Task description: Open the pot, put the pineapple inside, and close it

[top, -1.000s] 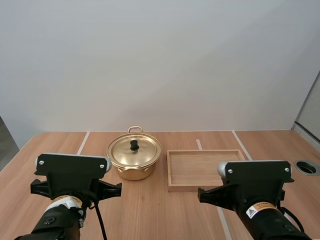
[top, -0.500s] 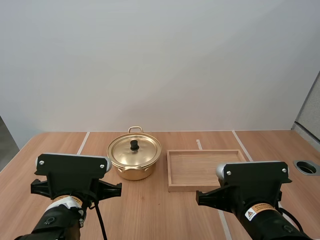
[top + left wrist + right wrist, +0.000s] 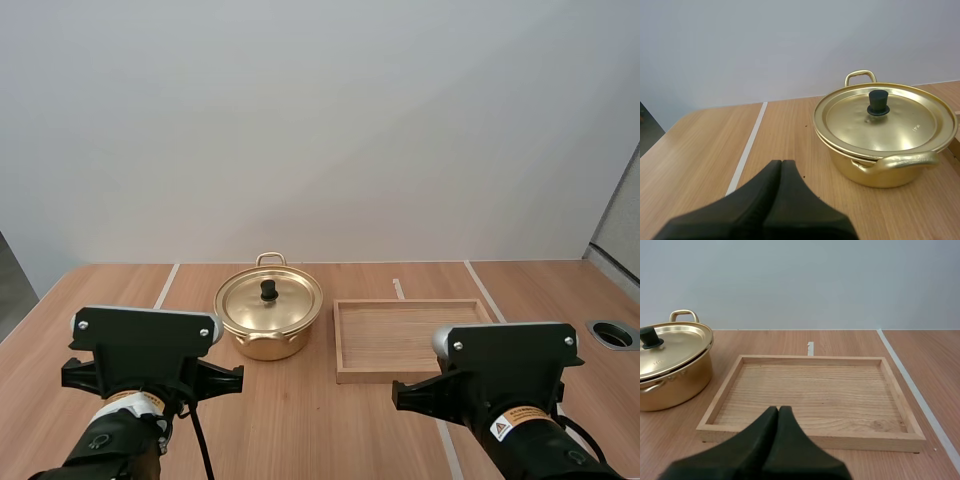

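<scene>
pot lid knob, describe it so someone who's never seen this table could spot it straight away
On the wooden table, just left of the tray, stands a gold pot with its lid on. The knob sits upright at the centre of that lid. It is small, round and black, the only dark piece on the shiny gold metal.

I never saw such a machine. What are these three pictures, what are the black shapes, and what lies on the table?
It is a robot with two arms. One picture looks down from behind and above them; the other two come from a camera on each arm. The black wedges are its left gripper and right gripper, both shut, holding nothing. On the wooden table stand a golden metal pot, its round golden lid on, and beside it a shallow rectangular wooden tray.
</scene>
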You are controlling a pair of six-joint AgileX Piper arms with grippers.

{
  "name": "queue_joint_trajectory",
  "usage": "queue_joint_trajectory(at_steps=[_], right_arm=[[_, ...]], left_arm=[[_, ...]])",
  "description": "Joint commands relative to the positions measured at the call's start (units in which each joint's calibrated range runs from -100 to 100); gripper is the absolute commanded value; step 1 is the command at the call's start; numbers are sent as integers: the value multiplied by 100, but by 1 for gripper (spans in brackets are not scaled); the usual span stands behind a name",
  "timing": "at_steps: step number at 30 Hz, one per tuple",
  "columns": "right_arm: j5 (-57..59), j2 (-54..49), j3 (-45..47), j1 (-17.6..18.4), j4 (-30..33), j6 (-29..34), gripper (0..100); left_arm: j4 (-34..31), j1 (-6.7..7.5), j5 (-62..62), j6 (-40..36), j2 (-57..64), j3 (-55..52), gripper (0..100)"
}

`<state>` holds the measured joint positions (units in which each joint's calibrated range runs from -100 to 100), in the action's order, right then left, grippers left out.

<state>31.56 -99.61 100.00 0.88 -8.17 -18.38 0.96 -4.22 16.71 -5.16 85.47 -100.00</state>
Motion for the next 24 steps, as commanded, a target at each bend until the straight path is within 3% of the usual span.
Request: queue_joint_trajectory(at_steps=[1,17,24], right_arm=[[-18,-39,0,9,35,7,0],[-18,-39,0,9,35,7,0],[-18,-39,0,9,35,7,0]], left_arm=[[26,24,-132,-44,43,0,0],[307,24,338,-1003,66,0,0],[307,24,909,-975,878,0,0]])
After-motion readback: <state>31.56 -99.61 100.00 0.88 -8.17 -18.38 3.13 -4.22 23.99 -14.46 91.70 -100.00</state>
